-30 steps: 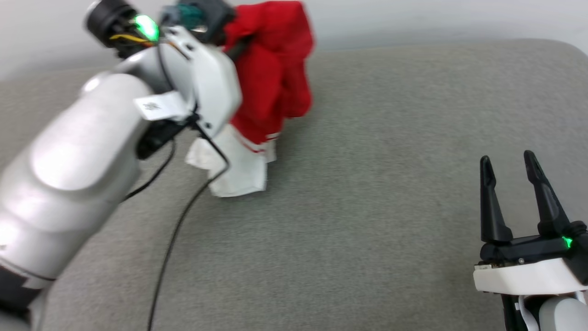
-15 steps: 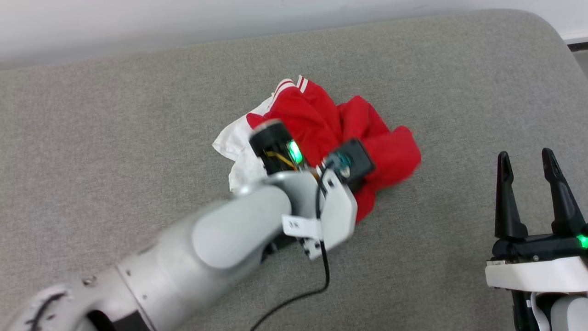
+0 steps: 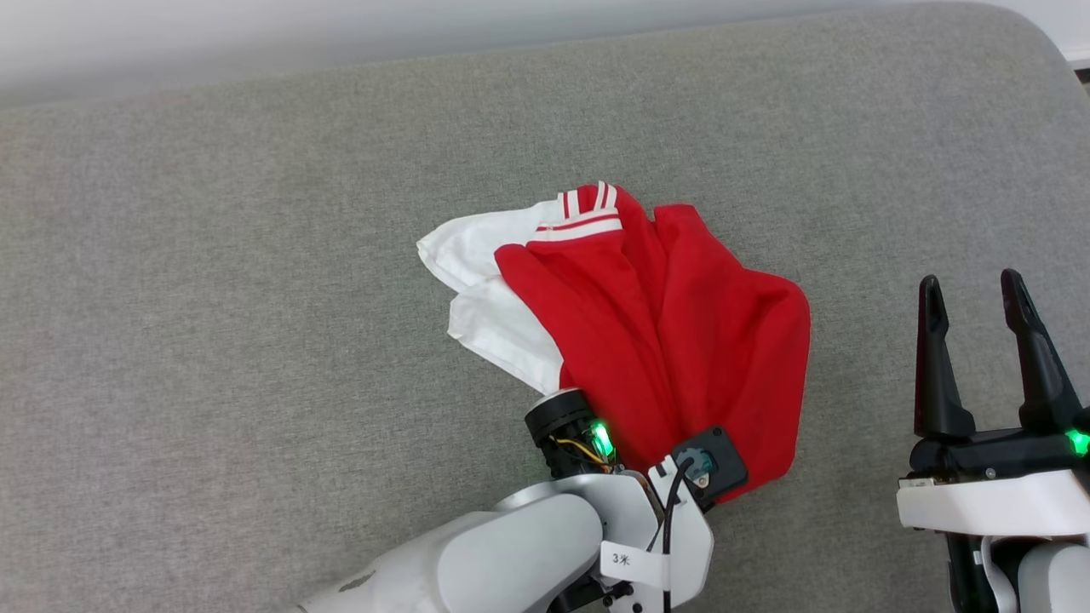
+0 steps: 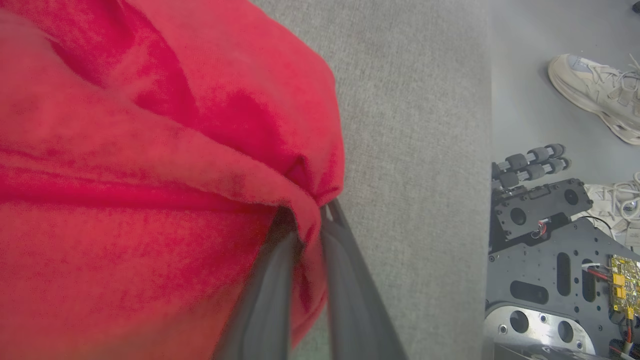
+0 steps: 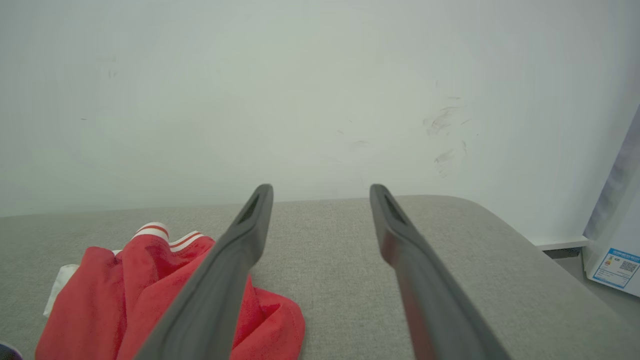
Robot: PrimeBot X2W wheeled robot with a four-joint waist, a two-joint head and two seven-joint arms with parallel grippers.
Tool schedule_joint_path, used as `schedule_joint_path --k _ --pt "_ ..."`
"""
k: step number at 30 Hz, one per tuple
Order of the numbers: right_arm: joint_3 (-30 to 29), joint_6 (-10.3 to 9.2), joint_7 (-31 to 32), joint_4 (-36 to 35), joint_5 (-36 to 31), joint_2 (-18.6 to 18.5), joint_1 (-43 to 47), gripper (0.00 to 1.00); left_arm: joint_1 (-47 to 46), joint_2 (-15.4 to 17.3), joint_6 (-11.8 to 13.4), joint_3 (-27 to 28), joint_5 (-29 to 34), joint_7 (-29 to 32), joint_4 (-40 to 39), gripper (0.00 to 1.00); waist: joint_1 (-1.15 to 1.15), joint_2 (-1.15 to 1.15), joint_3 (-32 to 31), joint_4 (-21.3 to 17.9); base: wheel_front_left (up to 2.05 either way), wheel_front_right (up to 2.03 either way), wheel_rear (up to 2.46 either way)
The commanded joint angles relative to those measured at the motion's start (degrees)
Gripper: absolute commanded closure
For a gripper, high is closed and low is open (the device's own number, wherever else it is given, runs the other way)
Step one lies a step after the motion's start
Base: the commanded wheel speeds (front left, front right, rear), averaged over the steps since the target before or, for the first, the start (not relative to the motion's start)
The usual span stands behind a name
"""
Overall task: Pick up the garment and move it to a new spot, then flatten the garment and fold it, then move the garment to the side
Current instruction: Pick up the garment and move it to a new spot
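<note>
The garment (image 3: 681, 340), a red T-shirt with a white sleeve (image 3: 477, 272) and striped trim, lies crumpled on the grey cushion (image 3: 213, 298) in the head view. My left arm's wrist (image 3: 639, 502) hangs over its near edge, hiding the fingers there. In the left wrist view my left gripper (image 4: 311, 216) is shut on a bunched fold of the garment's (image 4: 150, 150) red cloth. My right gripper (image 3: 971, 294) stands open to the right of the garment, apart from it. The right wrist view shows its spread fingers (image 5: 240, 250) with the garment (image 5: 100, 300) at lower left.
The cushion's rounded right corner (image 3: 1030, 60) and a pale wall (image 5: 300, 100) bound the surface. In the left wrist view the cushion edge drops to the floor, with my dark base (image 4: 550, 260) and a person's shoes (image 4: 595, 95). A white box with a label (image 5: 617, 250) stands far right.
The left arm has come down and back toward me with the garment, which hung bunched high up and now lies spread on the cushion. The head view shifted too. The right gripper stays open.
</note>
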Motion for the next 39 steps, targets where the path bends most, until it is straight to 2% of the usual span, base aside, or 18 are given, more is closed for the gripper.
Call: schedule_joint_path --k 1,2,3,4,8,10,15,16,19,23,28,29,30,35,39 --pt "0.1 -0.04 -0.1 0.4 -0.2 0.1 -0.6 0.0 0.9 0.0 0.0 0.0 0.2 -1.1 0.0 1.0 0.0 0.0 -0.6 0.3 0.0 0.0 0.0" --pt "0.1 -0.04 -0.1 0.6 -0.2 0.1 -0.4 0.0 0.5 -0.2 0.0 0.0 0.2 -2.2 0.4 0.76 0.0 0.0 -0.9 0.5 0.0 0.0 0.0" --pt "0.0 -0.04 -0.1 0.7 -0.4 0.1 -0.1 0.0 -0.1 -0.3 0.0 0.0 0.5 -3.6 0.9 0.12 0.0 0.0 -1.3 0.7 0.0 0.0 0.0" --pt "0.0 -0.04 -0.1 0.9 -0.5 0.1 0.3 0.0 -0.7 -0.5 0.0 0.0 0.2 -5.6 1.6 0.0 0.0 0.0 -1.7 0.9 0.0 0.0 0.0" --pt "0.0 -0.04 -0.1 2.0 -1.0 0.1 1.8 0.0 -1.9 -1.9 0.2 1.4 0.1 -13.8 4.3 0.0 0.0 0.0 -4.2 1.8 0.0 0.0 0.0" --pt "0.2 -0.04 -0.1 2.5 -1.3 0.1 2.3 0.0 -1.7 -2.4 1.2 3.1 -0.3 -17.9 5.2 0.0 0.0 0.0 -5.5 2.4 0.0 0.0 0.0" --pt "0.4 -0.04 -0.1 3.6 -1.8 0.1 4.0 0.0 -1.1 -2.7 5.7 6.9 0.5 -26.9 6.1 0.0 0.0 0.0 -8.4 4.0 0.0 0.0 0.0" --pt "0.4 -0.04 -0.1 3.6 -1.8 0.1 4.0 0.0 -1.1 -2.7 5.7 6.9 0.5 -26.9 6.1 0.0 0.0 0.0 -8.4 4.0 0.0 0.0 0.0" --pt "0.7 -0.04 -0.1 4.2 -2.0 0.1 4.8 0.0 -0.2 -1.5 9.2 9.9 0.6 -29.9 5.6 0.0 0.0 0.0 -10.0 4.9 0.0 0.0 0.0" --pt "0.9 -0.04 -0.1 4.8 -2.0 0.1 6.1 0.0 2.6 0.9 14.5 15.0 1.5 -31.4 3.1 0.0 0.0 0.0 -12.0 6.3 0.0 0.0 0.0" --pt "1.1 -0.04 -0.1 5.1 -1.6 0.1 7.4 0.0 9.4 4.9 19.9 23.3 5.1 -31.4 -4.4 0.0 0.0 0.0 -13.8 8.0 0.0 0.0 0.0" --pt "1.2 -0.04 -0.1 5.2 -1.5 0.1 7.7 0.0 12.4 6.3 21.5 26.5 6.7 -31.4 -7.0 0.0 0.0 0.0 -14.4 8.6 0.0 0.0 0.0" --pt "1.2 -0.04 -0.1 5.2 -1.5 0.1 7.7 0.0 12.4 6.3 21.5 26.5 6.7 -31.4 -7.0 0.0 0.0 0.0 -14.4 8.6 0.0 0.0 0.0" --pt "1.5 -0.04 -0.1 5.4 -1.5 0.1 8.8 0.0 20.4 8.8 25.2 35.4 10.6 -31.4 -12.8 0.0 0.0 0.0 -15.6 10.0 0.0 0.0 0.0" --pt "1.8 -0.04 -0.1 5.4 -1.5 0.1 8.9 0.0 26.9 9.7 26.8 42.1 13.2 -31.4 -16.8 0.0 0.0 0.0 -16.1 10.9 0.0 0.0 0.0"
